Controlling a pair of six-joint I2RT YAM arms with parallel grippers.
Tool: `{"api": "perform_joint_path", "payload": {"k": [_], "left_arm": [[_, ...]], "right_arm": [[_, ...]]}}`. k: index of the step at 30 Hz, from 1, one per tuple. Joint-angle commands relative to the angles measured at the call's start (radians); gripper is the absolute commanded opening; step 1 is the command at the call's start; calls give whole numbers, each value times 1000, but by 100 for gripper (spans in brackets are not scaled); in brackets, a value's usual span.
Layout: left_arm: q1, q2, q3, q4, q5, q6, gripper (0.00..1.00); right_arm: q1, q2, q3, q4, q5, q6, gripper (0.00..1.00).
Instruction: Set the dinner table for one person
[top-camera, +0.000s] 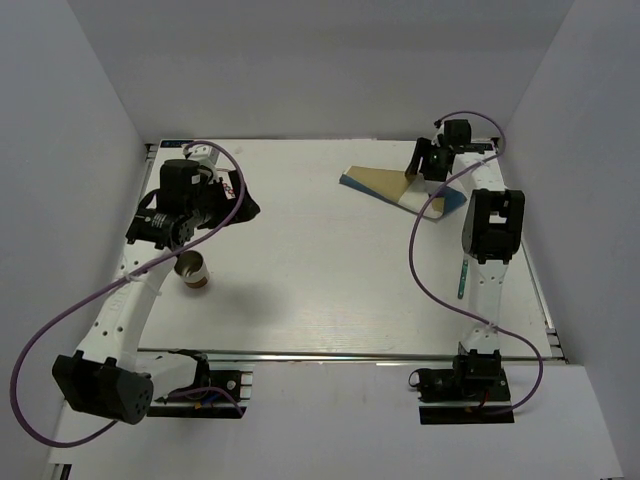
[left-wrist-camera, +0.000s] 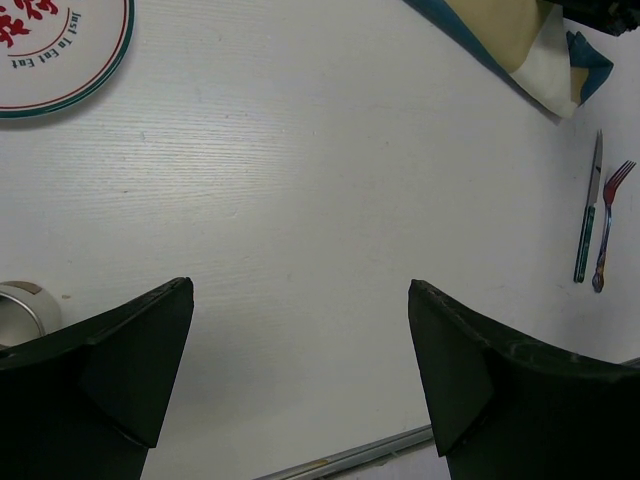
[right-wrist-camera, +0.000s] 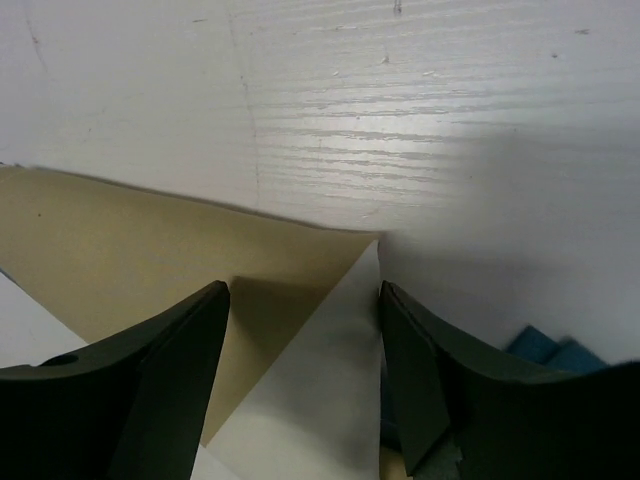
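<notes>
Straddling the folded placemat (right-wrist-camera: 150, 260) edge, right end effector (right-wrist-camera: 300, 300); jaws apart

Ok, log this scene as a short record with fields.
table: white, metal rail along the near edge
placemat: far right, folded over, not flat
plate: far left, green-and-red rim
cup: left side, nearer than the plate
knife and fork: side by side, right side
left tool: open, empty, above bare table
right tool: open, fingers astride the placemat's folded corner
</notes>
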Motion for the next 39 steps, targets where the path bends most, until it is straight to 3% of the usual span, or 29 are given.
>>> {"api": "perform_joint_path", "payload": {"k": [1, 3, 6, 7, 13, 16, 23, 24, 25, 26, 31, 32, 33, 35, 39], "left_arm": [[-4, 2, 11, 3, 25, 18, 98], [-4, 6, 11, 4, 24, 17, 98], [-4, 12, 11, 4, 22, 20, 98], [-4, 15, 11, 3, 22, 18, 98], [-4, 32, 22, 6, 22, 15, 98], [-4, 38, 34, 12, 2, 4, 98], [-4, 44, 37, 17, -21, -6, 98], [-4, 42, 31, 18, -21, -6, 98], [-4, 36, 20, 23, -19, -8, 98], [-4, 29, 20, 26, -19, -9, 98], [-4, 1, -18, 26, -15, -13, 98], [-4, -1, -23, 29, -12, -14, 98], [-4, -8, -35, 29, -12, -13, 98], [-4, -13, -47, 29, -12, -16, 98], [-4, -14, -73, 41, -2, -37, 98]], "right_arm": [[-1, 18, 106, -37, -50, -21, 66], [1, 27, 108, -39, -62, -17, 63], [-30, 12, 90, -16, -88, -5, 37], [-30, 1, 84, -7, -98, 6, 0], [-15, -195, -86, 174, -212, 44, 0], [34, -380, -240, 285, -251, 69, 0], [168, -640, -683, 532, -315, 54, 0], [175, -667, -806, 561, -323, 58, 16], [215, -721, -870, 616, -323, 77, 25], [229, -753, -936, 659, -323, 77, 25], [313, -962, -1351, 869, -412, 181, 46], [317, -989, -1396, 891, -430, 195, 71], [324, -1049, -1433, 900, -441, 210, 83], [332, -1101, -1505, 882, -397, 216, 89], [323, -1090, -1463, 744, -50, 279, 89]]}}
